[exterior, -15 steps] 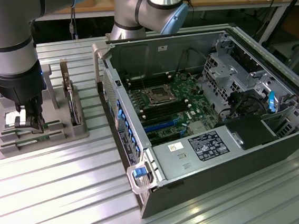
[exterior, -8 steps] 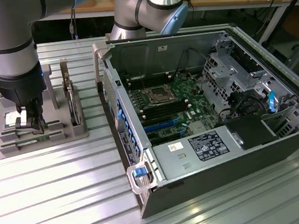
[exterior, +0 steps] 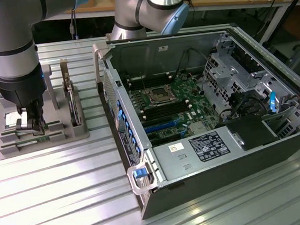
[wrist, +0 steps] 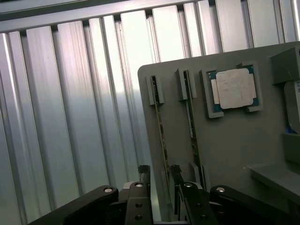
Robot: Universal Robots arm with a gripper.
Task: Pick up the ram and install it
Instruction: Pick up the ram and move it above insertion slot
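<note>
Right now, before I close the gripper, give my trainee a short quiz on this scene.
1. True or false: the CPU chip sits in a pocket of the grey tray.
2. The open gripper straddles: A) the ram, standing on edge in its slot; B) the CPU chip; C) nothing at all.
3. In the exterior view, on which side of the tray is the computer case?
Key: 1 true; 2 A; 3 the exterior view's right.

Tray on slatted table, to the exterior view's left of open computer case. In tray: the ram on edge, second stick just beside, CPU beyond. Gripper straddles the ram.
</note>
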